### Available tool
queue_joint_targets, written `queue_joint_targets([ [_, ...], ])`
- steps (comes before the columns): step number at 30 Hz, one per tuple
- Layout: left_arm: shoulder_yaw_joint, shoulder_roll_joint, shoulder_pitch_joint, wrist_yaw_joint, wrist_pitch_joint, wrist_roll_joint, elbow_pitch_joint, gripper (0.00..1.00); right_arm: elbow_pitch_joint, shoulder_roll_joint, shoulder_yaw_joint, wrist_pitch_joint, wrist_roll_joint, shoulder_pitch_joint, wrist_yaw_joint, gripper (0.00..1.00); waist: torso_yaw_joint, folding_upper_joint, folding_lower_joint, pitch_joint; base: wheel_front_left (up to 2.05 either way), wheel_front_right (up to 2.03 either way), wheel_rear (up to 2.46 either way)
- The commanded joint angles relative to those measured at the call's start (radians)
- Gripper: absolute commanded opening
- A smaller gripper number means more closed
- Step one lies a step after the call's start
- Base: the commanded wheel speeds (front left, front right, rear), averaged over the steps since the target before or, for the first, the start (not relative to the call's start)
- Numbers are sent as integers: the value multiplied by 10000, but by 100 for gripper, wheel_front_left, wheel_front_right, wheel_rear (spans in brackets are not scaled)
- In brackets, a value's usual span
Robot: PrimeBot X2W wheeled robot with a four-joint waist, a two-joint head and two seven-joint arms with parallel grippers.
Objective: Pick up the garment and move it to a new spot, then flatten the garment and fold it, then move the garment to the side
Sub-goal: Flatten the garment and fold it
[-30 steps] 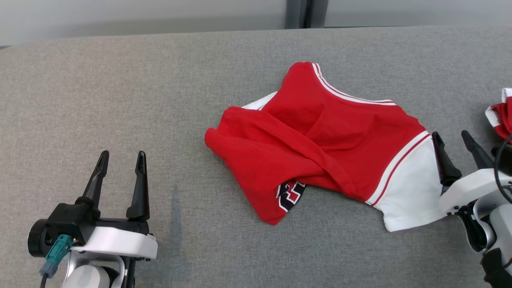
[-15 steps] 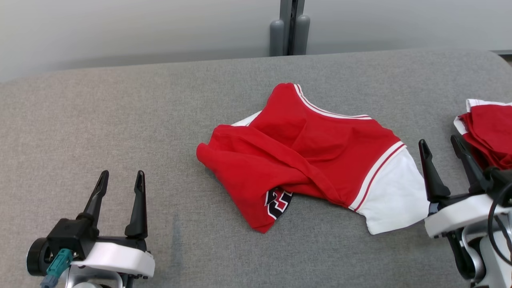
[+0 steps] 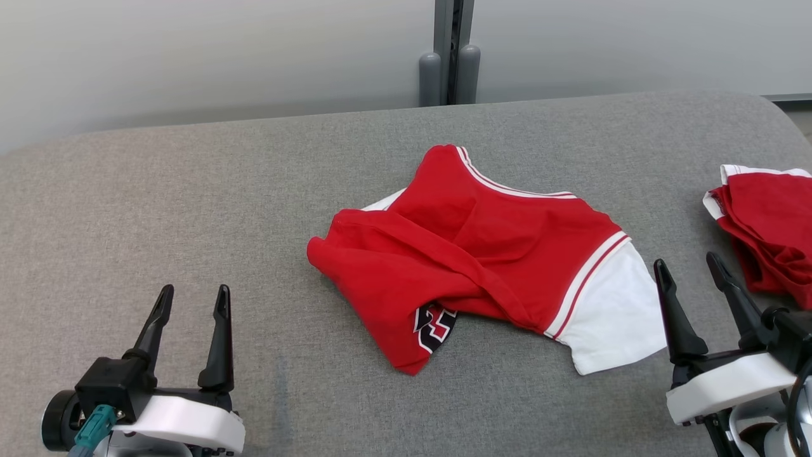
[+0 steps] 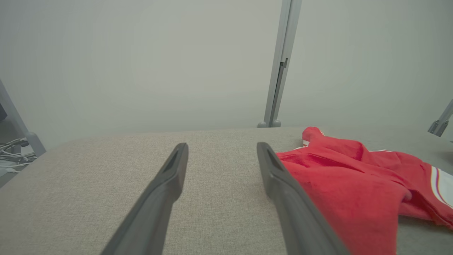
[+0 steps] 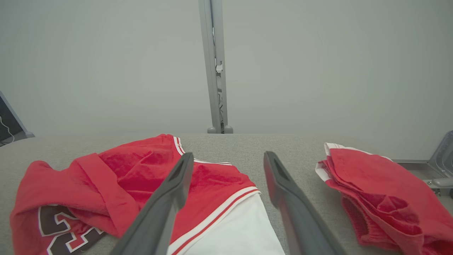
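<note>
A crumpled red garment [image 3: 482, 260] with a white sleeve, white stripes and a black-and-white print lies mid-surface on the grey padded table [image 3: 190, 209]; it also shows in the left wrist view [image 4: 354, 184] and the right wrist view [image 5: 116, 191]. My left gripper [image 3: 193, 301] stands open at the lower left, well apart from the cloth, nothing between its fingers. My right gripper [image 3: 688, 266] is open at the lower right, just beside the white sleeve's edge and holding nothing. Along its fingers [image 5: 170, 198] the right wrist view looks over the sleeve.
A second red-and-white garment [image 3: 767, 235] lies folded near the table's right edge, also in the right wrist view [image 5: 382, 191]. A grey post [image 3: 449, 57] stands against the pale wall behind the table. Bare grey surface stretches left of the crumpled garment.
The head camera has tilted up, bringing more of the wall and post into view. My right gripper has drawn back a little from the white sleeve. The garment lies as before.
</note>
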Motion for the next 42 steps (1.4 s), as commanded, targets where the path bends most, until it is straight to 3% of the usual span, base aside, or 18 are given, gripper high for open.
queue_joint_targets([
  [1, 10, 83, 81, 62, -10, -77, -31, 100, -95, 30, -83, 85, -71, 95, 2, 100, -1, 0, 0, 11, 0, 0, 0],
  [12, 31, 78, -378, -24, 14, -202, -205, 100, -448, 123, -102, 198, -33, 89, 2, 100, 25, 0, 0, 236, 0, 0, 0],
  [24, -963, -250, -2894, -1328, 1558, -710, 533, 100, -412, 166, 98, 90, 125, -241, 2, 100, -337, 0, 0, 736, 0, 0, 0],
  [29, -1265, -570, -3729, -1926, 2470, -1359, 1984, 100, -282, 207, 234, -27, 228, -365, 2, 100, -602, 0, 0, 952, 0, 0, 0],
  [42, -1366, -542, -4672, -3098, 3990, -2600, 4598, 100, -39, 269, 319, -166, 493, -583, 2, 100, -777, 0, 0, 1319, 0, 0, 0],
])
